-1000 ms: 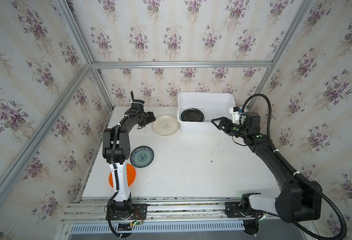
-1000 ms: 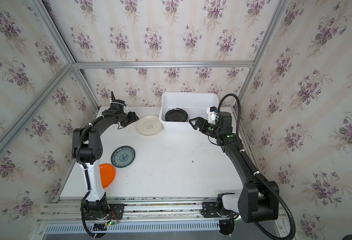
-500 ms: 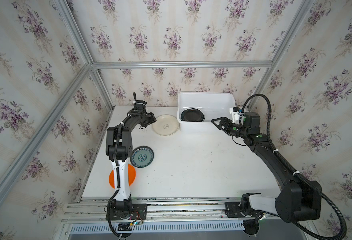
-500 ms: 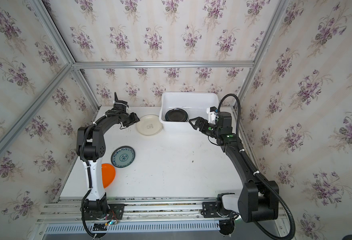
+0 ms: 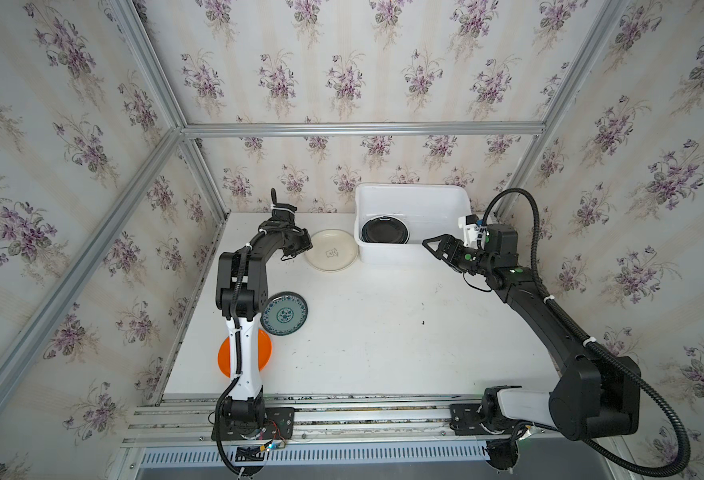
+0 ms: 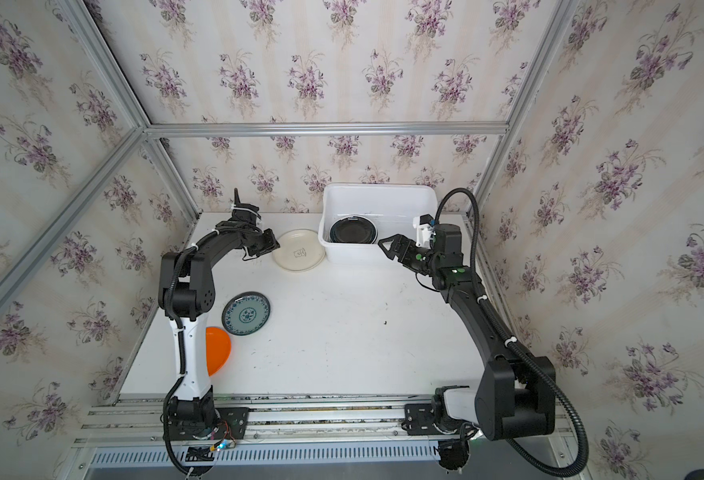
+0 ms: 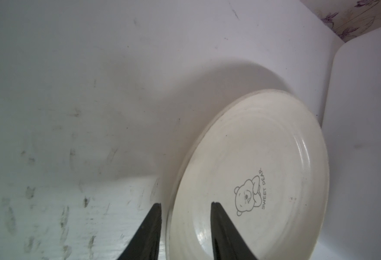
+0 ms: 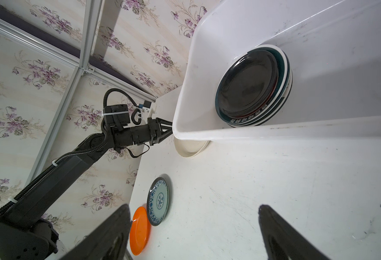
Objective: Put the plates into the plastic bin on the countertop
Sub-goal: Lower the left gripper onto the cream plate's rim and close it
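Two fingers [image 7: 150,231] straddling the cream plate [image 7: 263,157] show only wrist-side.

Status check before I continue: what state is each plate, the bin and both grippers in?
cream plate: flat on countertop beside plastic bin
teal-patterned plate: flat on countertop, untouched
orange plate: flat on countertop, untouched
black plate: inside plastic bin, topping a stack
plastic bin: upright, holds stacked plates
left gripper: open, straddling cream plate's rim
right gripper: open, empty
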Controlling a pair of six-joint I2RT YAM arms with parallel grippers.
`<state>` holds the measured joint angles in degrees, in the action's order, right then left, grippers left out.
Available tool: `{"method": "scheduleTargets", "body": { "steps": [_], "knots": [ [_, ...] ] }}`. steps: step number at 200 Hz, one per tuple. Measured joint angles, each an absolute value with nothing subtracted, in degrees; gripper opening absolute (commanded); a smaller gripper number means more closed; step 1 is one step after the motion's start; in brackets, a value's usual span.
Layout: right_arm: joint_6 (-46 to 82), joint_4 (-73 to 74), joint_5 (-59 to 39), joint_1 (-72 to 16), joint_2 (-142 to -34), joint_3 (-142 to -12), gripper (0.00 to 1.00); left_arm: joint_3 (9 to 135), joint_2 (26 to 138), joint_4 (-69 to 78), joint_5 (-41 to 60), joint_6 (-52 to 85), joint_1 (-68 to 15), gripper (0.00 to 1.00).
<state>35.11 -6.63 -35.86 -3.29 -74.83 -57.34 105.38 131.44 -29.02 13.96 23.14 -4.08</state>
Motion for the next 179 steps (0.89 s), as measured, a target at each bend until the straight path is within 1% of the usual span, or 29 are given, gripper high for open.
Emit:
{"method": "scheduleTargets", "body": {
  "steps": [25, 60, 80, 106, 133, 161, 179],
  "knots": [
    [35.1, -7.0, -35.2, -3.3, -74.7, -57.3, 0.9, 105.4, 131.8, -29.1, 14.0, 23.7, -4.2, 0.32],
    [35.1, -7.1, -34.3, -3.3, -74.5, -57.3, 0.9, 105.4, 131.9, -29.3, 13.9, 24.2, -4.3, 0.31],
    [35.1, -7.3, -33.9, -3.2, -74.4, -57.3, 0.89, 105.1, 131.9, -29.3, 13.8, 24.8, -4.4, 0.25],
    [35.1, -7.6, -33.5, -3.2, -74.4, -57.3, 0.89, 104.5, 131.9, -29.4, 13.8, 25.0, -4.6, 0.23],
    [35.1, -8.0, -33.1, -3.2, -74.4, -57.3, 0.89, 104.2, 131.9, -29.5, 13.1, 25.2, -5.0, 0.23],
    [35.1, -8.4, -32.9, -3.0, -74.3, -57.3, 0.88, 104.0, 131.9, -29.6, 12.1, 25.2, -5.3, 0.21],
    [35.1, -8.8, -32.8, -2.8, -74.2, -57.3, 0.88, 104.0, 131.9, -29.8, 11.7, 25.2, -5.4, 0.16]
  ]
}}
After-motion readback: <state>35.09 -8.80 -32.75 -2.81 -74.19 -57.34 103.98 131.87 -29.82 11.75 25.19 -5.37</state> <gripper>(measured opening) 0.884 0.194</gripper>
